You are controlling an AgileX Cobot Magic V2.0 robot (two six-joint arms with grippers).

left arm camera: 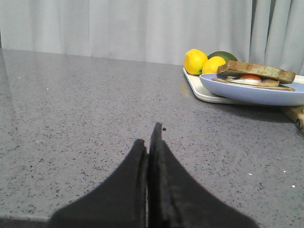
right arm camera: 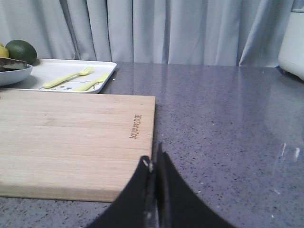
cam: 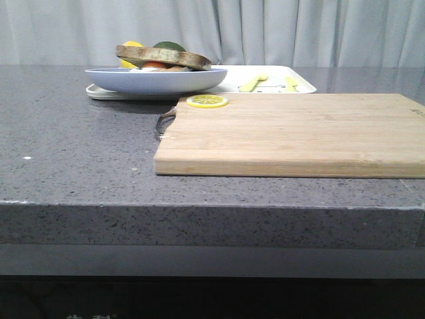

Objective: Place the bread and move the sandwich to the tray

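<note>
The sandwich [cam: 163,60] lies on a wide pale blue plate [cam: 156,80], which rests on the left end of the white tray [cam: 265,83] at the back. A brown-crusted bread slice [left arm camera: 256,71] lies on top of it, with egg white and a red piece showing under it. My left gripper [left arm camera: 148,135] is shut and empty, low over the bare counter, short of the plate [left arm camera: 251,92]. My right gripper [right arm camera: 152,154] is shut and empty by the cutting board's near right corner. Neither gripper shows in the front view.
A wooden cutting board [cam: 292,133] lies in front of the tray, with a lemon slice [cam: 206,101] on its far left corner. Two lemons [left arm camera: 194,61] and an avocado [left arm camera: 222,55] sit behind the plate. Pale yellow cutlery shapes [right arm camera: 71,78] mark the tray. A white appliance [right arm camera: 292,42] stands far right.
</note>
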